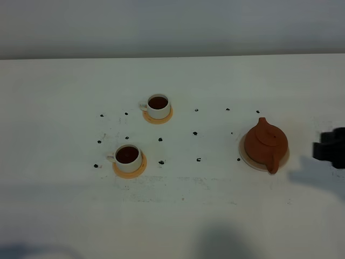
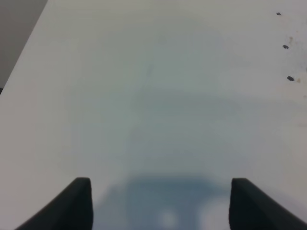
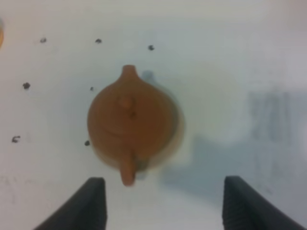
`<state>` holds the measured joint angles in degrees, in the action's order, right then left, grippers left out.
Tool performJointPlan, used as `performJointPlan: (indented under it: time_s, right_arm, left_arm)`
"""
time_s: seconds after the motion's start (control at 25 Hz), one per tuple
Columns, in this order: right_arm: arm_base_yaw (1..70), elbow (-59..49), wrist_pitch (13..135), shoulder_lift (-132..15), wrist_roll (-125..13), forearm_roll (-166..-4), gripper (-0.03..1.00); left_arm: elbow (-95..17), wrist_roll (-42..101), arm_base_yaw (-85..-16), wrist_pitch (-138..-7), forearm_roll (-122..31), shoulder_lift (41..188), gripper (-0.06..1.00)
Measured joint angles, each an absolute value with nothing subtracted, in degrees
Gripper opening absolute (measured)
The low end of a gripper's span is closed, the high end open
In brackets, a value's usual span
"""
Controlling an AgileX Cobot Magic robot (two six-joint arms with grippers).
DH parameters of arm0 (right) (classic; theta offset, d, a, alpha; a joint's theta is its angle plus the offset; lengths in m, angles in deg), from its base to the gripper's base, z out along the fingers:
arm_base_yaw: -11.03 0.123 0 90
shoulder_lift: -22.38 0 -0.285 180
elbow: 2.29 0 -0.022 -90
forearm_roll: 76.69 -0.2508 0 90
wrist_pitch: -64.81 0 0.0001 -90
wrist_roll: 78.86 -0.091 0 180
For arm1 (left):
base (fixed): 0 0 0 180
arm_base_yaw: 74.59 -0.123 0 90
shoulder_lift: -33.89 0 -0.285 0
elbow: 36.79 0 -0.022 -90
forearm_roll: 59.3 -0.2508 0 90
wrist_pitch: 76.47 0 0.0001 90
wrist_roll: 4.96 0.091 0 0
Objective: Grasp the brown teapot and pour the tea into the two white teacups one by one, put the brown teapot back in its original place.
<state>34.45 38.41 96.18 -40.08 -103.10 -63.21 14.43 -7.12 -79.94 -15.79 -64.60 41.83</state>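
- two white teacups [image 1: 128, 157] [image 1: 158, 106] at about 9 to 10 o'clock of the white table [image 1: 54, 97], each full of dark tea [image 1: 127, 155] and each on its own orange coaster [image 1: 130, 169], two coasters counted.
- one brown teapot [image 1: 265, 144] at 3 o'clock, upright on one pale round coaster [image 1: 243, 156], nothing touching it.
- left gripper [image 2: 158, 201]: spread wide over bare table, holding nothing.
- right gripper [image 3: 163, 203]: spread wide, empty, apart from the teapot.
- no readable writing.

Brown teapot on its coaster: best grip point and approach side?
Grip the brown teapot by its handle, which sticks out toward the table's near edge, opposite the spout. Come from that near side, probably with the open right gripper, already closest.
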Motion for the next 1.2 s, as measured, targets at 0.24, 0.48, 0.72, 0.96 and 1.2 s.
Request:
performJointPlan:
  time_s: [0.24,0.48,0.72,0.96,1.2]
  right_arm:
    - [34.5,38.4,109.1,-28.1,-98.7,-64.1,0.51]
    - [34.5,38.4,120.1,-22.0,-90.3,-66.9,0.51]
    - [34.5,38.6,127.9,-21.6,-84.8,-70.8,0.51]
    - [34.5,44.3,128.0,-21.6,-82.4,-72.5,0.51]
    - [34.5,44.7,128.6,-21.6,-80.1,-72.9,0.51]
  left_arm:
    - [14.4,-7.1,-79.9,-15.8,-64.6,41.8,0.57]
    - [14.4,-7.1,-79.9,-15.8,-64.6,41.8,0.57]
    - [14.4,-7.1,-79.9,-15.8,-64.6,41.8,0.57]
    - [14.4,-7.1,-79.9,-15.8,-64.6,41.8,0.57]
    - [14.4,-7.1,-79.9,-15.8,-64.6,41.8,0.57]
